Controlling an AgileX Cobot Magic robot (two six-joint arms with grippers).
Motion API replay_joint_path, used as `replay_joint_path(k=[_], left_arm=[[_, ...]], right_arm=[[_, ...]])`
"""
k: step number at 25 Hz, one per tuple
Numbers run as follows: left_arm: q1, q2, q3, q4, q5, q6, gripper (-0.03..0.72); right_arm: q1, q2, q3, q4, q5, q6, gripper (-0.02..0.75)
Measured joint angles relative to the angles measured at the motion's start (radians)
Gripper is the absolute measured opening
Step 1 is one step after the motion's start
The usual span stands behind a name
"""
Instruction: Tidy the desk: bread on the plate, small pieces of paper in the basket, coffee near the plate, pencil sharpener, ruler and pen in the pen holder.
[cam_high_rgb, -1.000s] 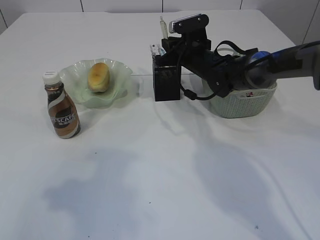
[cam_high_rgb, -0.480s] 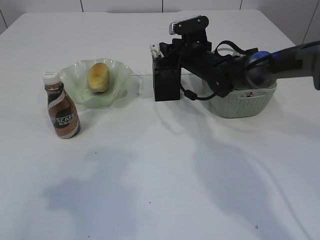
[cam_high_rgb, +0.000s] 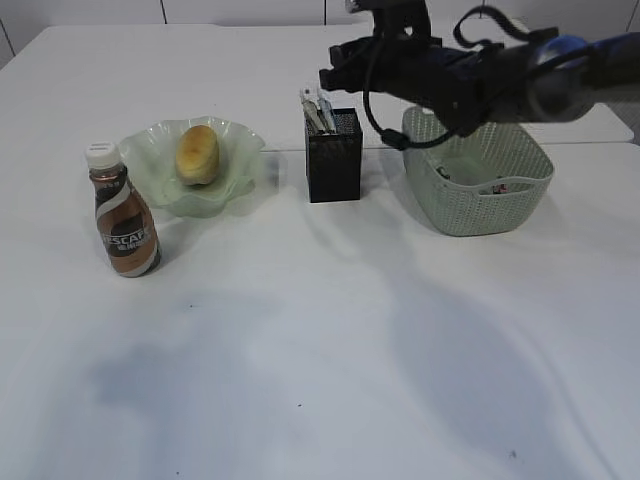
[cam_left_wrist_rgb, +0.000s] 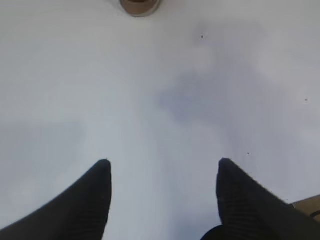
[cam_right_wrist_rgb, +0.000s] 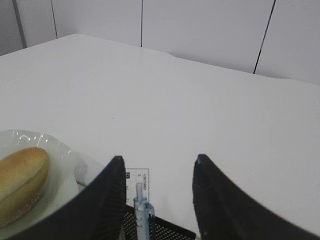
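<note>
Above the black metal-mesh pen holder (cam_high_rgb: 333, 155), the right fingers (cam_right_wrist_rgb: 156, 192) have parted, empty, and lifted; clear ruler (cam_right_wrist_rgb: 136, 178) and pen (cam_right_wrist_rgb: 142, 212) now stand inside. Left fingers (cam_left_wrist_rgb: 162, 187) hover wide, empty.

desk (cam_high_rgb: 300, 330): smooth matt white
plate (cam_high_rgb: 150, 150): translucent, glossy
basket (cam_high_rgb: 470, 215): woven-look plastic
pen holder (cam_high_rgb: 333, 165): black mesh
bread (cam_high_rgb: 197, 152): matt crust

Black right arm (cam_high_rgb: 470, 75) with looping black cables, blue-grey rear link.
</note>
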Motion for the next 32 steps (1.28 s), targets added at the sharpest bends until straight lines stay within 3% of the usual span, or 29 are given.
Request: replay_joint_path(k=[3, 9, 14, 23, 32], left_arm=[[0.000, 0.000, 0.000, 0.013, -0.026, 0.000, 0.466], [0.000, -0.017, -0.007, 0.031, -0.132, 0.000, 0.466], [0.000, -0.042, -0.108, 0.135, -0.151, 0.000, 0.466], [0.000, -0.069, -0.304, 0.221, -0.051, 0.000, 0.486], [0.000, -0.160, -0.323, 0.235, 0.059, 0.000, 0.482]], right_arm=[[0.000, -0.047, 0.000, 0.000, 0.057, 0.000, 0.358], [0.000, -0.242, 0.001, -0.002, 0.313, 0.000, 0.358], [0.000, -0.409, 0.001, -0.002, 0.465, 0.000, 0.358], [0.000, -0.669, 0.001, 0.000, 0.788, 0.000, 0.358], [0.000, -0.787, 0.001, 0.010, 1.114, -0.004, 0.358]])
